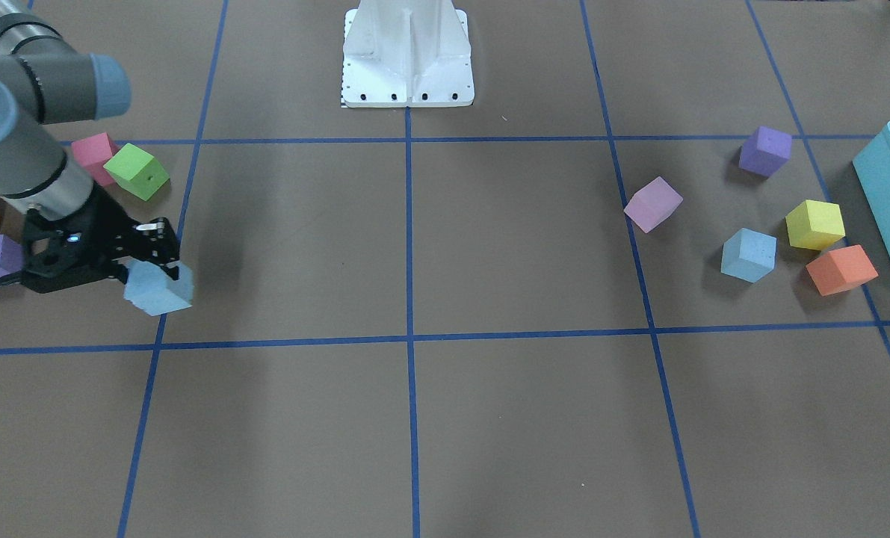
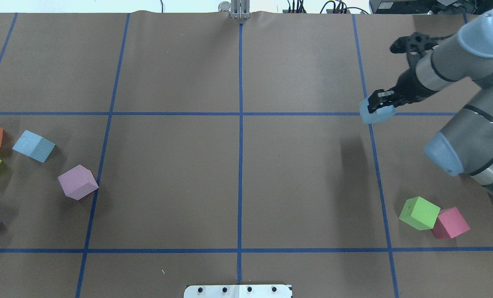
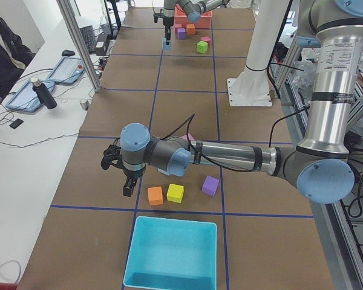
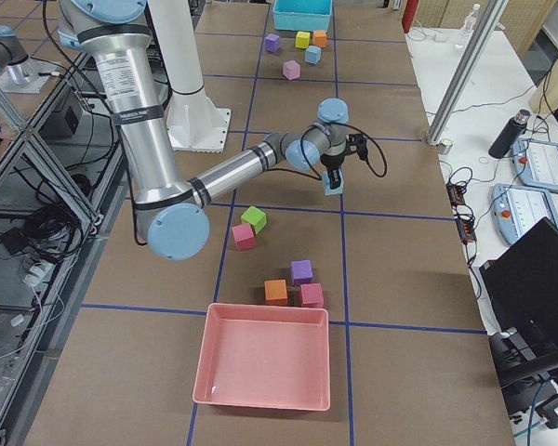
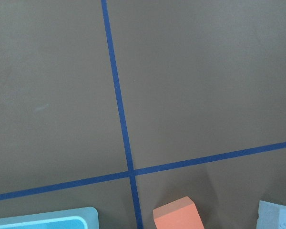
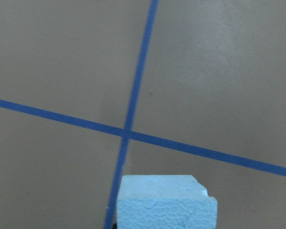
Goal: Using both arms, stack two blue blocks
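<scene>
On the robot's right half of the table (image 1: 489,418), above a crossing of blue tape (image 6: 126,132): first blue block (image 2: 374,116), clamped in the right gripper (image 2: 379,103), raised off the surface. On the left half: second blue block (image 1: 749,255), resting beside a yellow cube (image 1: 814,224) and an orange cube (image 1: 841,269). Left gripper (image 3: 128,186) hangs nearby; whether its jaws are wide or narrow, I cannot tell.

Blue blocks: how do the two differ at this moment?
The held blue block sits clamped in the right gripper; the free blue block lies ungripped on the table. The held one is on the robot's right side, the free one on its left. Both are pale blue, equal-sized cubes.
</scene>
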`<state>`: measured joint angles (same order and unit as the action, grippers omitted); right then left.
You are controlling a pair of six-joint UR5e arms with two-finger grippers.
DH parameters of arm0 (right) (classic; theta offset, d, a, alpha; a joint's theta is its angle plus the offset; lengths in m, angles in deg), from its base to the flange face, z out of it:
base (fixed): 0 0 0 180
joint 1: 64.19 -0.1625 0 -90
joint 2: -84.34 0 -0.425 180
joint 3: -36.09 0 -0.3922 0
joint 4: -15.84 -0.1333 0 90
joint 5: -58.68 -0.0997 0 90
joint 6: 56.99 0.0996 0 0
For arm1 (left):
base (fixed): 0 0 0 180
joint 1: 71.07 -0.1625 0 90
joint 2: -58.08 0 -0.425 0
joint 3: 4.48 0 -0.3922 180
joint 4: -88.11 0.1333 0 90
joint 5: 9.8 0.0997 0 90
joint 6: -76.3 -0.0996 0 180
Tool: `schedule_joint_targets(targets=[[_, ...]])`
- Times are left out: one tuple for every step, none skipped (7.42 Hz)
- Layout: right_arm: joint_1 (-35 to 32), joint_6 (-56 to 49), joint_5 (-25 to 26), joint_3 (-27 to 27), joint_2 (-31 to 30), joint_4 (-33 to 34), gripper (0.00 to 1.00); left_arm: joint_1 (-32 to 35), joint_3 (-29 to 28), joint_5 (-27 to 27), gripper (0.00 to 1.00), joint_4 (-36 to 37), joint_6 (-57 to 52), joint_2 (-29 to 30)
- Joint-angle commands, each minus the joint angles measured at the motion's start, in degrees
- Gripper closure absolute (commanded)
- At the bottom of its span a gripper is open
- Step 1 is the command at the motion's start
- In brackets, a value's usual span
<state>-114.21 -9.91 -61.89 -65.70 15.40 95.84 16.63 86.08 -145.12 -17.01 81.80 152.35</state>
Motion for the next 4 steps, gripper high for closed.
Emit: schedule_joint_targets(targets=[[11.31,15.34,8.84,-0.43,11.07,7.78,1.00,-0.07,-0.12,-0.03,0.02,0.00,0.04,0.04],[15.61,20.62,11.91,0.09,16.68,13.19,1.00,-0.07,-0.04,-0.03,0.02,0.00,0.12,0.04],[20.01,24.42,16.56,1.14,21.00,18.03,1.00,-0.07,-0.03,-0.03,0.02,0.00,0.13,0.04],[22.84,26.98,18.95,2.72,22.26,18.34,1.00,-0.07,-0.12,-0.03,0.02,0.00,0.13,0.04]])
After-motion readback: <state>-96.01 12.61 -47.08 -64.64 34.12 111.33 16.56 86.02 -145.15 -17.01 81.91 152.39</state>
